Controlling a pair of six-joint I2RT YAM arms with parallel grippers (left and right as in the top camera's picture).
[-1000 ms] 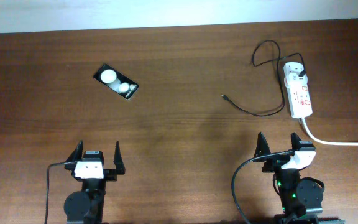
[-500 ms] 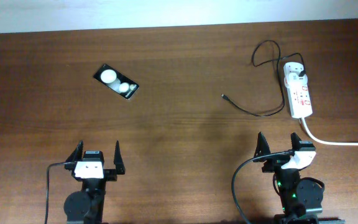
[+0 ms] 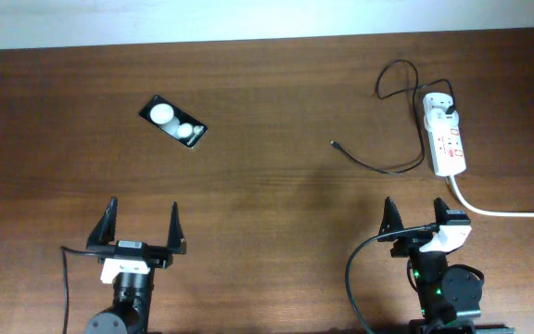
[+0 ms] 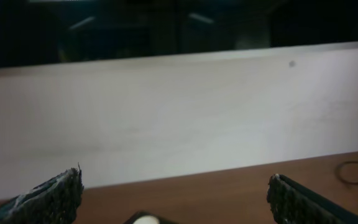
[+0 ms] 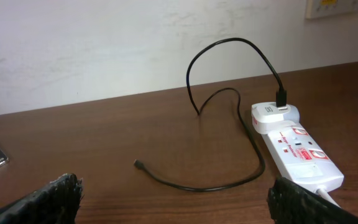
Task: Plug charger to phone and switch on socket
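The phone (image 3: pixel 173 122) lies flat on the brown table at the upper left, two white round spots on its face; its far edge shows at the bottom of the left wrist view (image 4: pixel 146 218). The charger cable (image 3: pixel 378 167) curves from its loose connector tip (image 3: pixel 334 143) to a white plug adapter (image 3: pixel 438 105) on the socket (image 3: pixel 447 139) at the right. It also shows in the right wrist view (image 5: pixel 229 183) beside the socket (image 5: pixel 297 152). My left gripper (image 3: pixel 142 230) is open and empty, well below the phone. My right gripper (image 3: pixel 413 215) is open and empty, below the cable.
The socket's thick white cord (image 3: pixel 499 211) runs off the right edge. A pale wall (image 4: pixel 179 112) rises behind the table's far edge, with a wall plate (image 5: pixel 334 7) at the upper right.
My left gripper is still open and its arm has shifted slightly down and left. The right arm, phone, cable and socket have not moved.
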